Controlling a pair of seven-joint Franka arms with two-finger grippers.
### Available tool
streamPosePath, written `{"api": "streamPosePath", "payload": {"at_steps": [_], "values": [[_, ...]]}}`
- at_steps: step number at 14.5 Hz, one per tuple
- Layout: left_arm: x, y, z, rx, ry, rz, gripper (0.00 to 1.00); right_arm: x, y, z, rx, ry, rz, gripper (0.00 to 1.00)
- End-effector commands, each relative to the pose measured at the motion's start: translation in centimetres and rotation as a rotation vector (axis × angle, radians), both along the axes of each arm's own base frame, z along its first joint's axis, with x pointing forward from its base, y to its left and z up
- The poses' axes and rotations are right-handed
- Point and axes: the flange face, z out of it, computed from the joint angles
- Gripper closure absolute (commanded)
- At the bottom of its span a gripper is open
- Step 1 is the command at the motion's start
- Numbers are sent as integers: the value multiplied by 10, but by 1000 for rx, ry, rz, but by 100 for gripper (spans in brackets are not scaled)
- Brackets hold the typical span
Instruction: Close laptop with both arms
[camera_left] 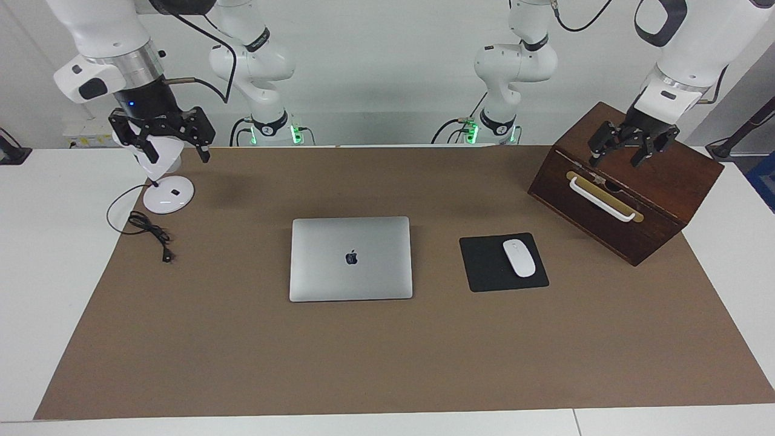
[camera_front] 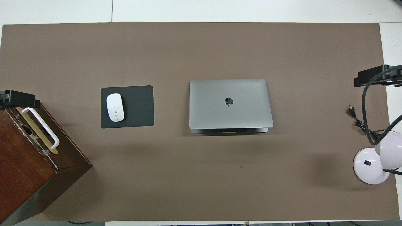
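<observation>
Brown-matted table (camera_left: 242, 363): silver laptop (camera_left: 351, 258) at frame centre, lid shut flat, dark apple logo up. Left gripper (camera_left: 626, 150) upper right over wooden box (camera_left: 636, 200), right gripper (camera_left: 162, 145) upper left over lamp (camera_left: 164, 188); fingers spread, empty.
</observation>
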Motion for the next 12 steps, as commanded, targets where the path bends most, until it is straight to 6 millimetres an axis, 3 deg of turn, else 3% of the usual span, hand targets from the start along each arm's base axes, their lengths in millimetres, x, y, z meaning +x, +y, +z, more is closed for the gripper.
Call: {"api": "streamPosePath", "payload": {"at_steps": [1, 12], "values": [[-4, 2, 4, 20, 22, 12, 0, -4, -2, 5, 0, 9, 16, 0], [-5, 6, 5, 40, 24, 15, 0, -6, 3, -3, -2, 19, 25, 0]]}}
